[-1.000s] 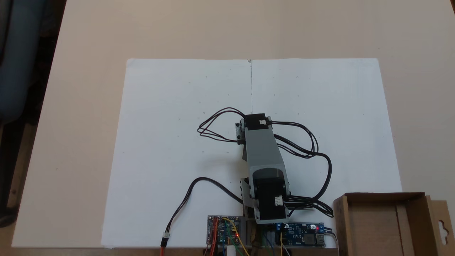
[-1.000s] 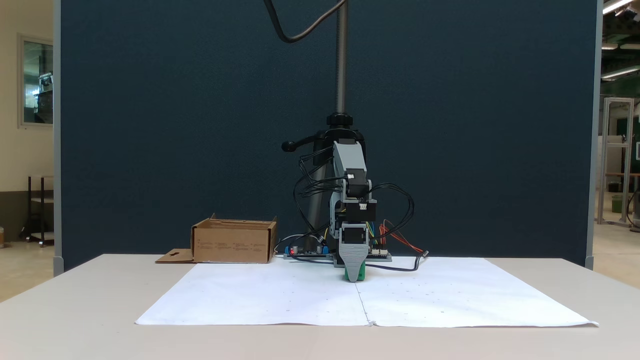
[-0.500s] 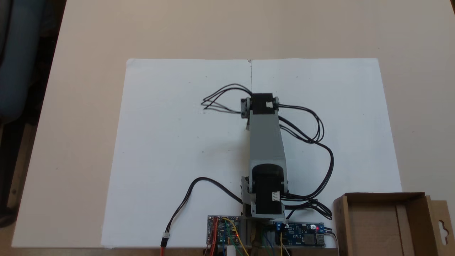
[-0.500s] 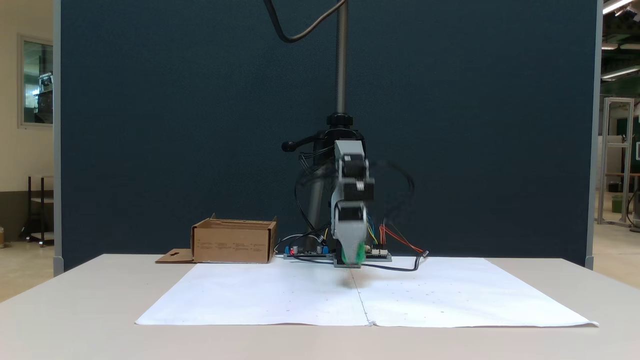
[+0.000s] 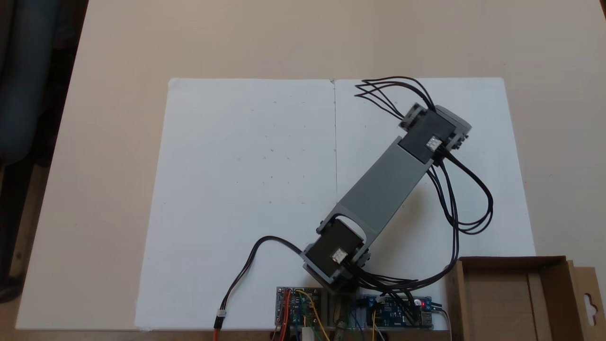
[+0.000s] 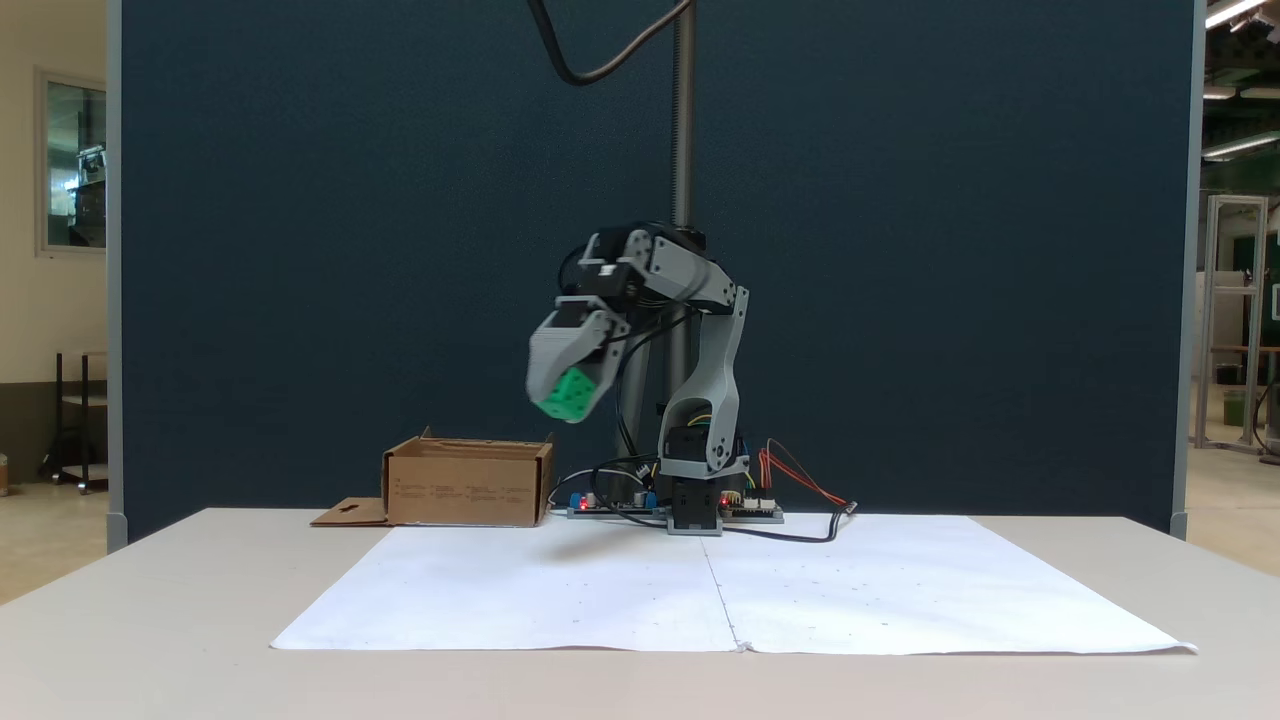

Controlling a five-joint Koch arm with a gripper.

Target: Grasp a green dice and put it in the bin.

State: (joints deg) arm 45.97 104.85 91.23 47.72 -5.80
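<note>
The green dice (image 6: 566, 394) hangs well above the table, clamped in my grey gripper (image 6: 562, 395), which is shut on it. In this fixed view the gripper is raised, to the right of and above the brown cardboard bin (image 6: 467, 482). From above, the arm (image 5: 386, 182) reaches diagonally toward the upper right of the paper, and its wrist (image 5: 433, 128) hides the dice. The bin (image 5: 523, 298) sits at the lower right corner, with a hang-hole flap (image 5: 588, 300) on its right side.
White paper sheets (image 5: 246, 180) cover the middle of the tan table (image 5: 284, 42). Circuit boards (image 5: 298, 305) and looping black cables (image 5: 466, 199) lie at the arm's base. A dark blue partition (image 6: 400, 250) and a metal pole (image 6: 684, 110) stand behind.
The arm lifted the dice off the paper and swung it up high, turning toward the bin's side. The dice now hangs in the air instead of resting on the sheet.
</note>
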